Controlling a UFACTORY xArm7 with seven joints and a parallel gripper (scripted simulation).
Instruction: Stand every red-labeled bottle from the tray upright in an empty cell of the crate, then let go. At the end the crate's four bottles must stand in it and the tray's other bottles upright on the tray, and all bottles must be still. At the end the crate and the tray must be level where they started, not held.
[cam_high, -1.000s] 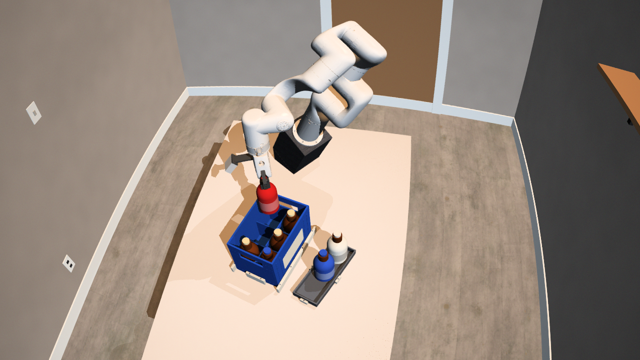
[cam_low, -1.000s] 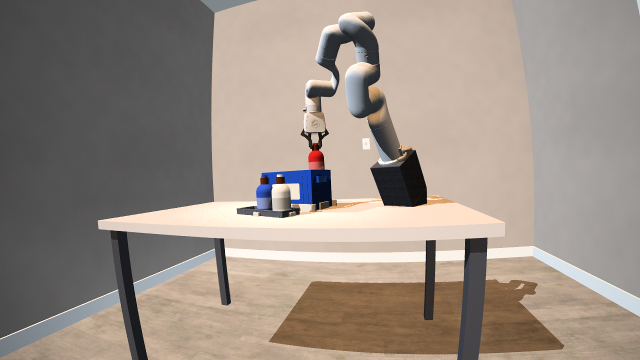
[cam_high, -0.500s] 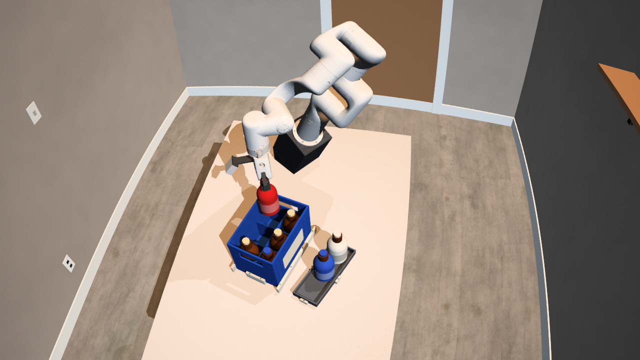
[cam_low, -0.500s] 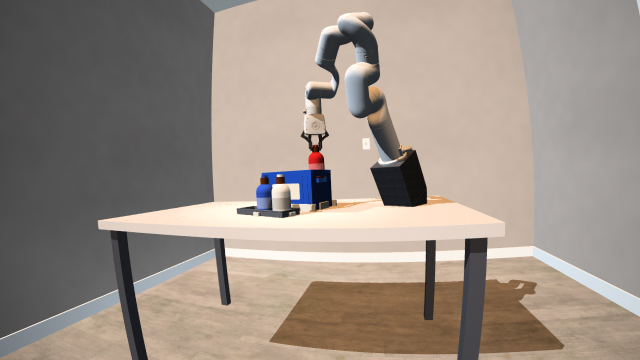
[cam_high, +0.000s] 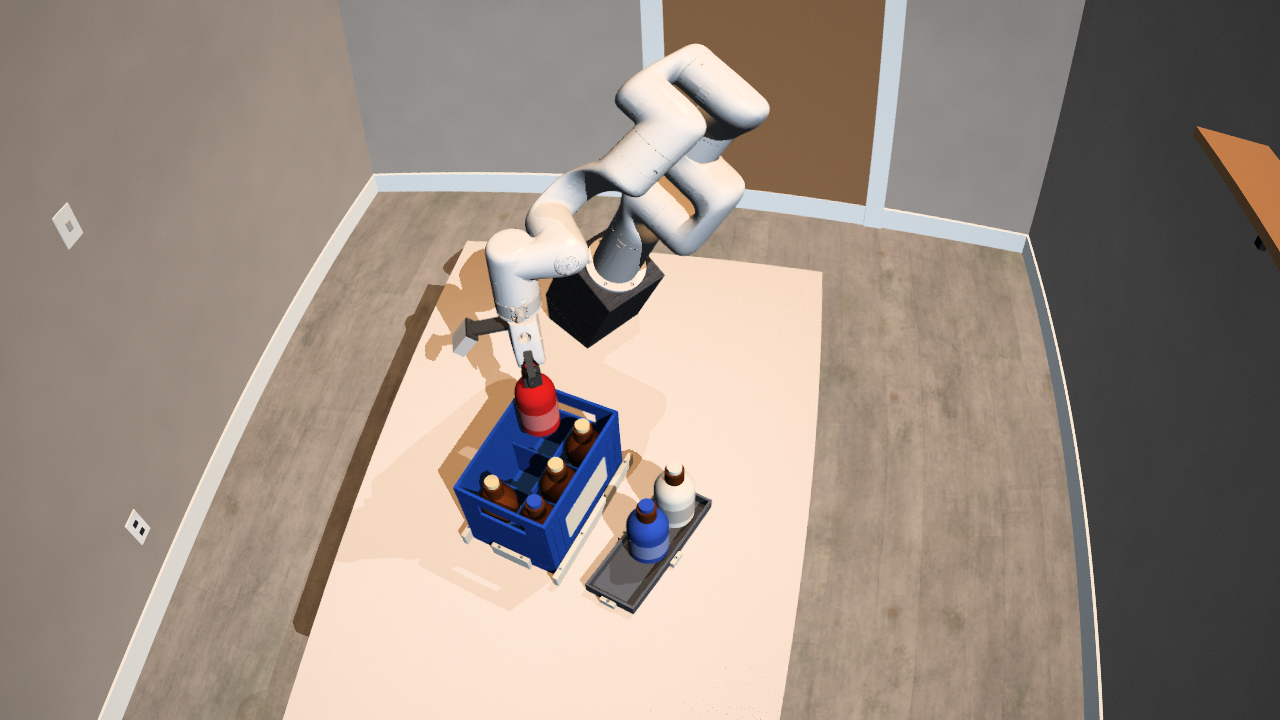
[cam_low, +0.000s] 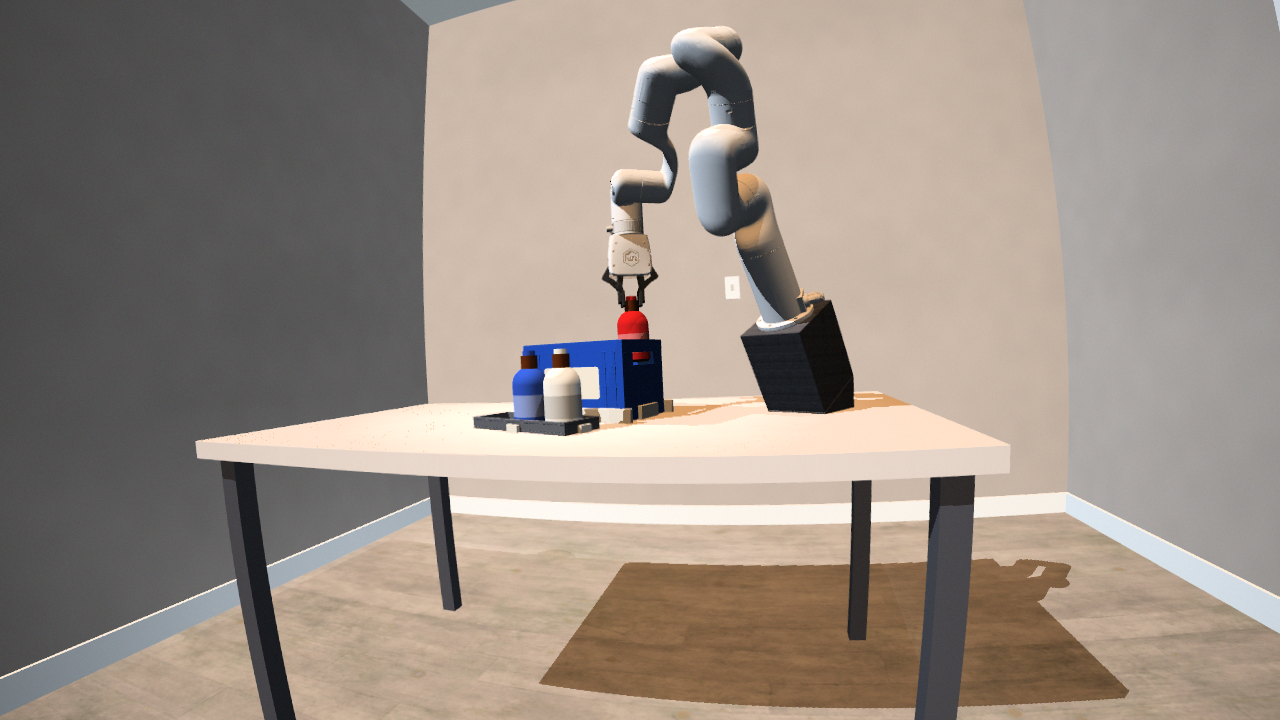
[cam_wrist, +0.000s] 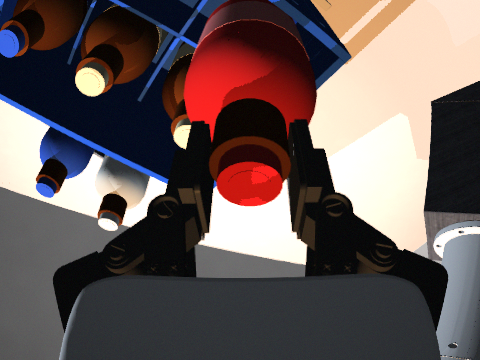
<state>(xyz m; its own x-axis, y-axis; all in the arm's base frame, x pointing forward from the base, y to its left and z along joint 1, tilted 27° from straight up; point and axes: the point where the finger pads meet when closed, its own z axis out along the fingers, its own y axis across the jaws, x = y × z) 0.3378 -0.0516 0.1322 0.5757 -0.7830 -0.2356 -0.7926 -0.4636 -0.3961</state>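
My gripper (cam_high: 531, 367) is shut on the neck of the red-labeled bottle (cam_high: 537, 404). The bottle hangs upright with its lower part inside a cell at the far end of the blue crate (cam_high: 540, 476). It also shows in the side view (cam_low: 632, 320) and in the wrist view (cam_wrist: 250, 90), gripped at the cap between both fingers. Several brown bottles (cam_high: 554, 477) stand in other crate cells. The dark tray (cam_high: 653, 564) to the right holds a blue-labeled bottle (cam_high: 647, 530) and a white-labeled bottle (cam_high: 674, 495), both upright.
The arm's black base (cam_high: 604, 301) stands on the table behind the crate. The crate rests on pale runners. The tray lies close beside the crate's right side.
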